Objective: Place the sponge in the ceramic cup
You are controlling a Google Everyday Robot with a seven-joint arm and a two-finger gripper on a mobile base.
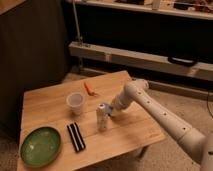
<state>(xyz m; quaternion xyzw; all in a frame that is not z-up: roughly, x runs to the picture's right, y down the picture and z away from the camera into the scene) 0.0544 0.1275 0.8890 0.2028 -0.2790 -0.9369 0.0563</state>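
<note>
The sponge (106, 107), a small blue-lavender piece, sits at the tip of my gripper (110, 109), which is shut on it just above the tabletop near the middle of the table. The ceramic cup (75, 102) is white and round. It stands upright with its mouth open, to the left of the gripper and a little farther back. My arm reaches in from the right, its wrist bent down toward the table.
An upright white bottle (102, 120) stands right beside the gripper. A small orange object (89, 88) lies behind the cup. A green plate (40, 145) and two black bars (76, 136) lie front left on the wooden table (132, 131).
</note>
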